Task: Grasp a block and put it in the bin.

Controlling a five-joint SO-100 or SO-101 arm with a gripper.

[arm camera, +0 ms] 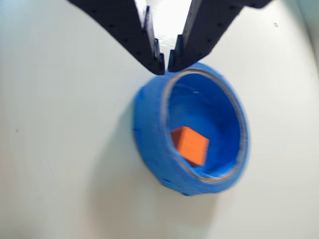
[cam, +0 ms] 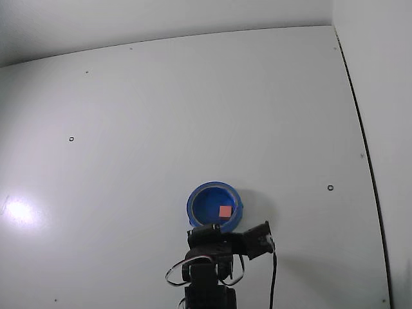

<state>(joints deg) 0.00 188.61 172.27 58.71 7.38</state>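
Bare test bench: plain white table [cam: 193, 116], small robot arm [cam: 209, 270].

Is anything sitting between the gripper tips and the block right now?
Only the bin's rim. In the wrist view the gripper, tips nearly closed and empty, sits at the blue bin edge; the block lies inside on the bin floor.
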